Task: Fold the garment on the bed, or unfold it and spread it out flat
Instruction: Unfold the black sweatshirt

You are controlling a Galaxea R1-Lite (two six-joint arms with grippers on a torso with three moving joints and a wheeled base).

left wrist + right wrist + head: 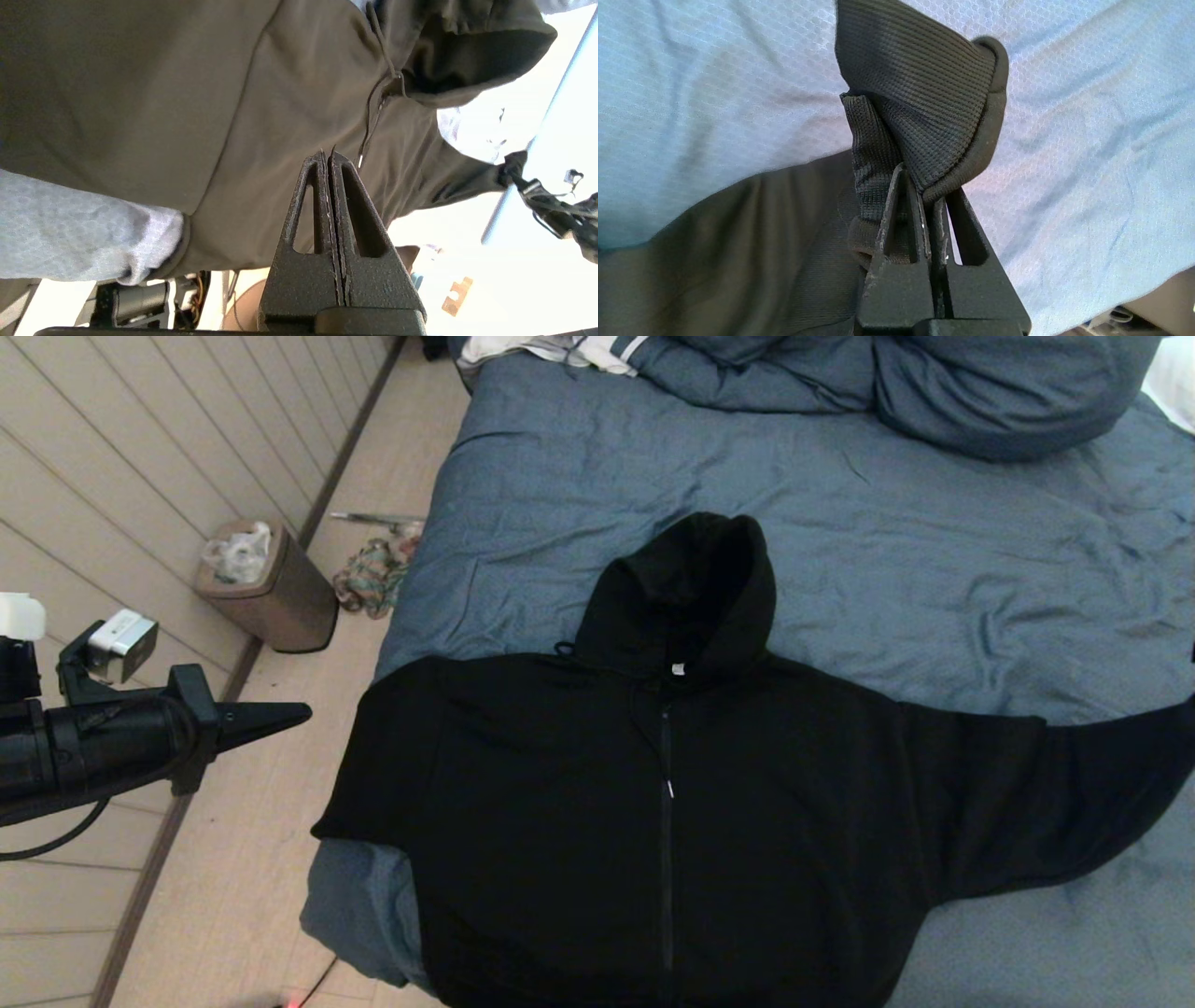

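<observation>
While the right hand [931,196] pinches the ribbed cuff [924,102] of the garment [653,803] just above the bed [934,569], the left hand [294,714] hovers pressed together, empty, beside the garment's folded shoulder, over the floor [271,821].

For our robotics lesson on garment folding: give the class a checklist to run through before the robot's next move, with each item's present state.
1. Right hand shut on the sleeve cuff: ok.
2. Left hand shut, holding nothing, off beside the bed: ok.
3. Garment lying front up, zip closed: ok.
4. Hood spread flat: not yet.
5. Garment's lower hem fully on the bed: cannot tell.
</observation>
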